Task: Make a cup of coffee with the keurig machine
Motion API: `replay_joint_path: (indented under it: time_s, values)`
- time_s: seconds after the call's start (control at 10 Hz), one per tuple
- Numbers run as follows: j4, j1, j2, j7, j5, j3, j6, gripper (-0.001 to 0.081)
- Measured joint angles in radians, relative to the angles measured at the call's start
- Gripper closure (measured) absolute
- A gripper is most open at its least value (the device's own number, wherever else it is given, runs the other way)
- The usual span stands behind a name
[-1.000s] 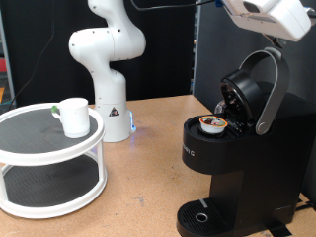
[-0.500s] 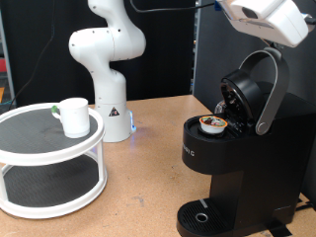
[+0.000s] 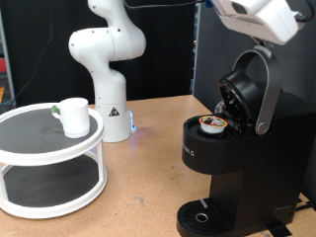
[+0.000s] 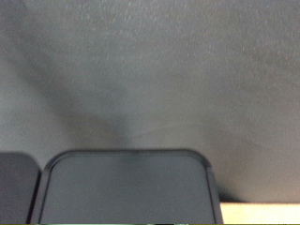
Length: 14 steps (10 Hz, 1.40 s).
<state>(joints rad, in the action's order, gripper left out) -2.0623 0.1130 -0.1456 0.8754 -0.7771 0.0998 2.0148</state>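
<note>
From my station, the keurig machine [image 3: 232, 148] stood lid-up with a pod [image 3: 210, 123] seated, the cup [image 3: 73, 116] waited on the tiered stand [image 3: 49, 158], and the gripper [image 3: 259, 15] touched the top of the lid's handle (whether its fingers were spread I couldn't tell).

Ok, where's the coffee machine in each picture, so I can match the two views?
Exterior view: the coffee machine fills the exterior view's right side, lid raised, a pod in its chamber.
Wrist view: only a dark rounded slab shows; I cannot tell whether it belongs to the machine.
Shared landmark: none is sure; the tan table may be the pale strip.
</note>
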Motion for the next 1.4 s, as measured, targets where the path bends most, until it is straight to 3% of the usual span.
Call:
replay_joint_path:
  time_s: [0.7, 1.1, 1.4]
  values:
    - [0.001, -0.067, -0.023, 0.001, 0.15, -0.063, -0.114, 0.0799]
    - [-0.026, -0.1, -0.022, 0.004, 0.325, -0.071, -0.108, 0.0799]
    - [-0.077, -0.112, -0.017, 0.004, 0.418, -0.073, -0.045, 0.0799]
